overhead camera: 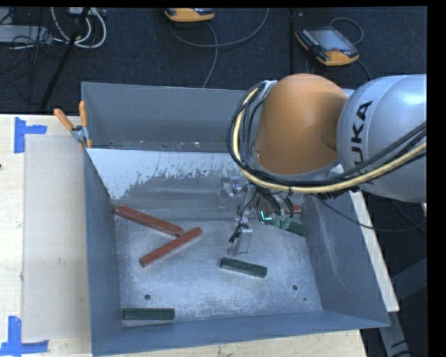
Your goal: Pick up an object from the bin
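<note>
Orange wrist cover (300, 125) upper right; end effector (240, 240) mid-frame, above dark green block (243, 268). Cannot tell if open or shut; nothing visibly held. Left: grasp, lift.

Behind the work area lies a dark floor (139, 49) with a fine, grainy texture; it may be carpet, but this is hard to judge from above. The same dark surface appears again at the lower right. Several cables lie on it. A bundle of white cables (87, 28) is coiled at the upper left, and a thin dark cable (209, 66) runs in a loose curve near the middle. Two orange-and-black devices rest on the floor: one (189, 12) at the upper edge, partly cut off, and another (327, 43) further right with a dark face. The light is even and makes no strong shadows.
</note>
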{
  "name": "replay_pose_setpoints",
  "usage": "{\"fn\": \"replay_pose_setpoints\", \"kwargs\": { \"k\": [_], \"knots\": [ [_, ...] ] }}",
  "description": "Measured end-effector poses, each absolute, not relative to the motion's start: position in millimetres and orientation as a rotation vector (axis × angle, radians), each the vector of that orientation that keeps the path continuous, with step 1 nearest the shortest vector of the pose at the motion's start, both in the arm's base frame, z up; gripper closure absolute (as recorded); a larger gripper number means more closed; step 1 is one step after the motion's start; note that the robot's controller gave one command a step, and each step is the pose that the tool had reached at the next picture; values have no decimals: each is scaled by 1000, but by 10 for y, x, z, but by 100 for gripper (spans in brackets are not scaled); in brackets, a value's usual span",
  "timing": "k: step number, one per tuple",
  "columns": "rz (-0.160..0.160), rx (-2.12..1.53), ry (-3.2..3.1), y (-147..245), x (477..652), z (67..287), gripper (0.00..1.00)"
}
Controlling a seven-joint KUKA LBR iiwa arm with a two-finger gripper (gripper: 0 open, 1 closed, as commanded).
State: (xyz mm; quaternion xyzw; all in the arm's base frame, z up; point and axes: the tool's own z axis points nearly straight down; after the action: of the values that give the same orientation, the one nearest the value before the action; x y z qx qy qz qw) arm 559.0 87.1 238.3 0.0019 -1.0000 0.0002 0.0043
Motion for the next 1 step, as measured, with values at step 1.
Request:
{"fn": "replay_pose_setpoints", "kwargs": {
  "k": [1],
  "knots": [
    [2,171,-3126,281,5168,927,0]
  ]
}}
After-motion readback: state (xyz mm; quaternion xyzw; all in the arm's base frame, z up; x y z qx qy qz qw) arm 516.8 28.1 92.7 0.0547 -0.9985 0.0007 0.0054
